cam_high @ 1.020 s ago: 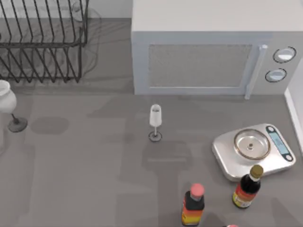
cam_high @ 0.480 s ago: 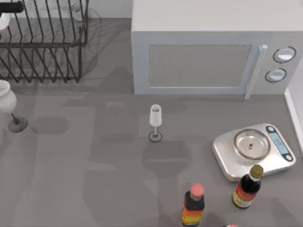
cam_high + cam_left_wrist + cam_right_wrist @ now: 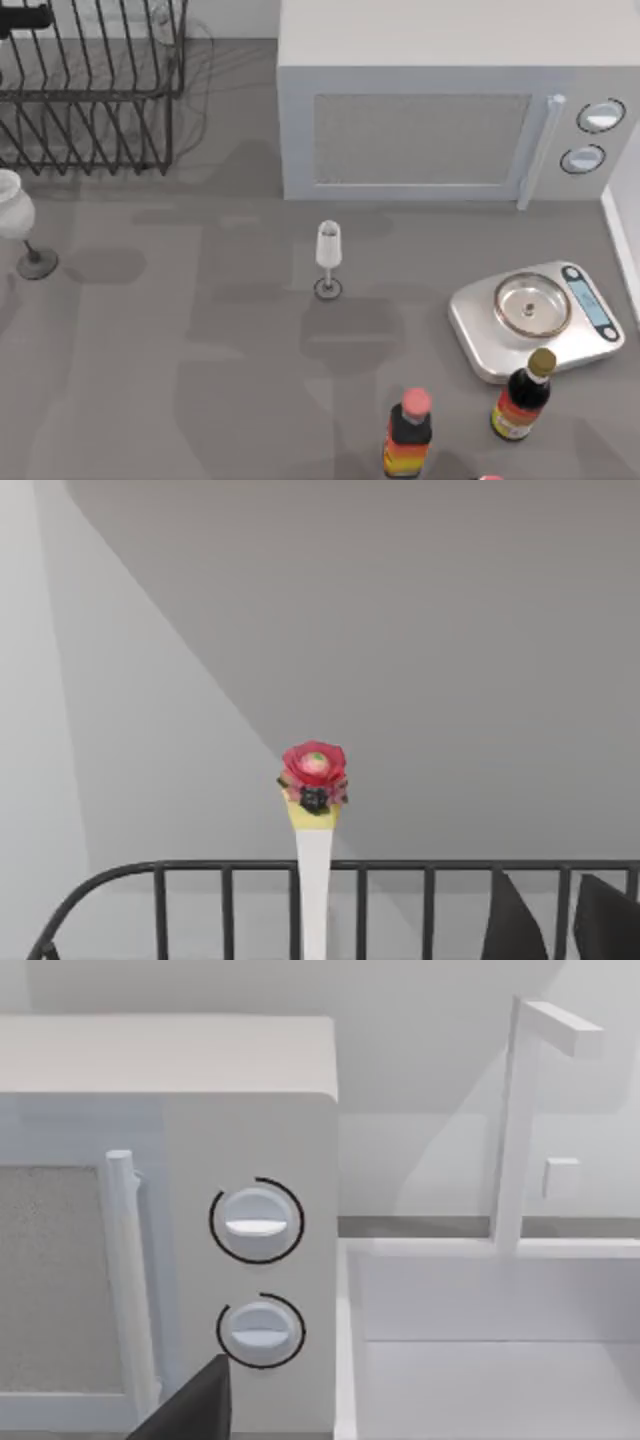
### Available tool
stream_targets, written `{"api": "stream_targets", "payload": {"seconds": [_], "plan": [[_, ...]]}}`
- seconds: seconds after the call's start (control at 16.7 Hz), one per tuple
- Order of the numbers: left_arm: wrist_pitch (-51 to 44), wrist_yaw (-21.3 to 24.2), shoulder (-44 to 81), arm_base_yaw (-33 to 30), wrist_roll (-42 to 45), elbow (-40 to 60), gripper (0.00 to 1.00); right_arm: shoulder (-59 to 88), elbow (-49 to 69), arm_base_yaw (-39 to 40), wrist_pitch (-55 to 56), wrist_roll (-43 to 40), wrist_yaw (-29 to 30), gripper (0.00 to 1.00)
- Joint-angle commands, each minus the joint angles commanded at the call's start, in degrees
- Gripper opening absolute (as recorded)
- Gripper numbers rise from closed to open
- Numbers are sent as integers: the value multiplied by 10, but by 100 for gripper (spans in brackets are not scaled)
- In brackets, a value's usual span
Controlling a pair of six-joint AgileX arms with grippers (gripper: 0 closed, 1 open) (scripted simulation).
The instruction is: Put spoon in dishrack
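Since half a second ago the white shape under the left end effector (image 3: 22, 17) at the dishrack's (image 3: 95, 95) far left corner has gone from the top view. In the left wrist view the spoon (image 3: 313, 825) stands upright just ahead of that end effector, knob up, against the dishrack's rail; whether its fingers (image 3: 512, 925) grip it cannot be told. The right arm's dark fingertip (image 3: 195, 1408) faces the microwave (image 3: 440, 110) farther off.
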Motion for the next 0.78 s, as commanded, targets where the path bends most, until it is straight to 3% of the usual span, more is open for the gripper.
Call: {"api": "stream_targets", "payload": {"seconds": [0.42,0.78], "plan": [[0,0,0,0,0,0,98,0,0,0,0,0,0,100],[0,0,0,0,0,0,100,0,0,0,0,0,0,100]]}}
